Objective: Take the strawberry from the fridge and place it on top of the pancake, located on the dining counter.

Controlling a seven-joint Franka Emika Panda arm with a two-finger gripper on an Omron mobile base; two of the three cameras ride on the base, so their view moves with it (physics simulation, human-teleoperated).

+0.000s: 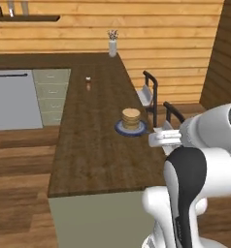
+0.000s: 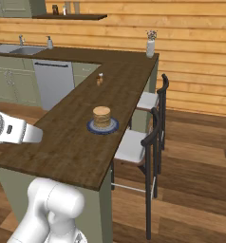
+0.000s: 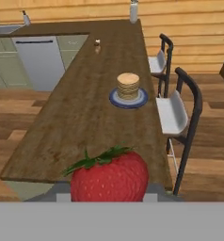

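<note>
Over the left base view: pancake [image 1: 131, 118] stacked on its blue-rimmed plate [image 1: 119, 128], mid-desk [image 1: 88, 155], nothing on top yet. Right base view: same bare stack, stools [image 2: 134, 144] alongside, arm [image 2: 17, 133] at the near end. Hand view: strawberry [image 3: 109, 176] pinched between partly closed jaws (fetching done, by the look of it), well short of the pancake; carrying over and placing left.

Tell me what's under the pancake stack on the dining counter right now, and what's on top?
The pancake stack sits on a round blue-rimmed plate on the dining counter; the plate's centre is covered. Nothing is on top yet; the strawberry is at the gripper.
</note>
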